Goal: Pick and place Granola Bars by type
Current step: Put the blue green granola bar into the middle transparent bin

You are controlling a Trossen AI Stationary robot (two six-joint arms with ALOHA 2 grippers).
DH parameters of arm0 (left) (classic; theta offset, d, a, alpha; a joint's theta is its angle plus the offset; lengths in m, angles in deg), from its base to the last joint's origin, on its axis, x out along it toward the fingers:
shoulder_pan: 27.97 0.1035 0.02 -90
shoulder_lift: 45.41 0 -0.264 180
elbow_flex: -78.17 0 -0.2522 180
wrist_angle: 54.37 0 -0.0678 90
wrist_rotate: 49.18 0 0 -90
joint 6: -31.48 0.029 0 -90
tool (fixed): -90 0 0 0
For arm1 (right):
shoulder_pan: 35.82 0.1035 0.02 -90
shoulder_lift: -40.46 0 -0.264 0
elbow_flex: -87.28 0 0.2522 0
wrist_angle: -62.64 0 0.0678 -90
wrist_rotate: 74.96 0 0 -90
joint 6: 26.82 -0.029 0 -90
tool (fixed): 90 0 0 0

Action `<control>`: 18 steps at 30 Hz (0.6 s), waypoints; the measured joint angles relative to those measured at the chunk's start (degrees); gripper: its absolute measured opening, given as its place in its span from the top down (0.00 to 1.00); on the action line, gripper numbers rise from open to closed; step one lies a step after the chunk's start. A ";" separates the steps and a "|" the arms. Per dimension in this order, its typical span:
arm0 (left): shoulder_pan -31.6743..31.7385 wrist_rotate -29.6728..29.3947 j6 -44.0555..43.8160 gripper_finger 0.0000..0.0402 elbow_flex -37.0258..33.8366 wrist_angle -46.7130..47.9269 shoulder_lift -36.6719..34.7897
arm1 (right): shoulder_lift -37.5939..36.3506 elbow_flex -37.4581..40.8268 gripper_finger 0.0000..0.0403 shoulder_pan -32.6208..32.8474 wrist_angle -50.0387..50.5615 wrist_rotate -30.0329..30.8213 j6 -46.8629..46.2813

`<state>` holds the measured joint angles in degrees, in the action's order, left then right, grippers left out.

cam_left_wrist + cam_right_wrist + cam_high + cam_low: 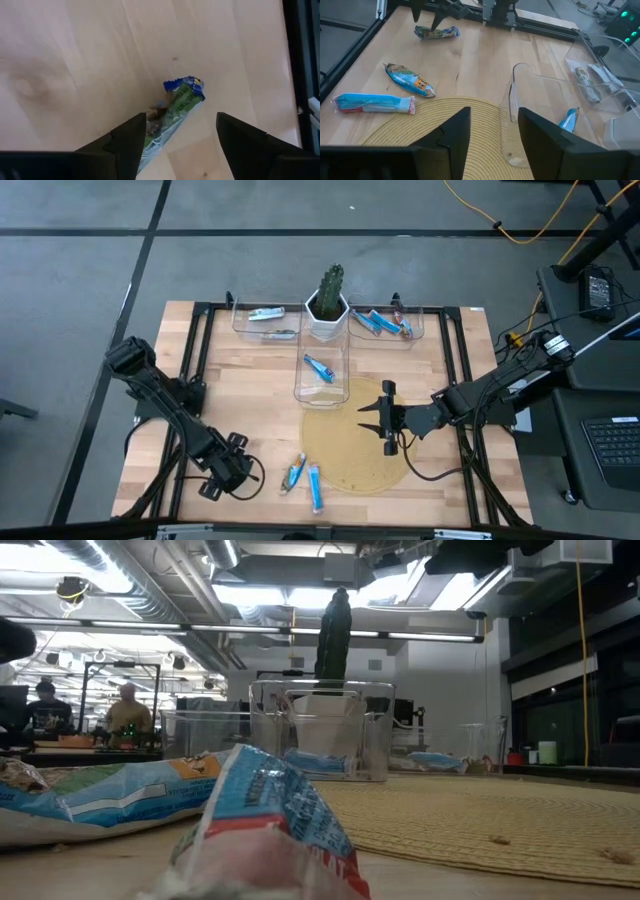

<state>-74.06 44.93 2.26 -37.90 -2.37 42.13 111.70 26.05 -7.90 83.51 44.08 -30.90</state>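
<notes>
A green-and-blue granola bar (176,107) (437,33) lies flat on the wood near the table's near left corner. My left gripper (180,120) (238,468) points down over it, open, with one finger on each side of the bar's near end. Two blue bars (295,473) (316,487) lie beside the round woven mat (350,460) and fill the low view's foreground (100,795) (270,835). My right gripper (388,420) (492,135) hovers open over the mat with nothing between its fingers.
Three clear bins stand at the far side: the left one (265,320) with greenish bars, the right one (385,323) with blue bars, and a middle one (322,370) with one blue bar. Between them is a cactus in a white pot (327,305). Black rails (190,350) frame the table.
</notes>
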 joint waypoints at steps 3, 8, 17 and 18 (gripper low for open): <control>0.11 0.29 0.38 0.43 0.00 -0.34 0.38 | 0.00 0.00 0.58 0.00 0.00 0.00 0.12; 0.59 -0.65 1.04 0.43 0.02 -1.90 0.44 | 0.00 0.00 0.58 0.00 0.02 -0.02 0.13; 0.85 -1.07 1.51 0.54 0.02 -2.69 0.44 | 0.00 0.00 0.58 0.00 0.00 -0.04 0.00; 0.85 -1.09 1.61 0.56 0.02 -2.69 0.44 | 0.00 0.00 0.58 0.00 0.01 -0.04 0.00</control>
<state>-73.21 43.85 3.87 -37.88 -5.06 42.57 111.70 26.05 -7.90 83.52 44.03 -30.90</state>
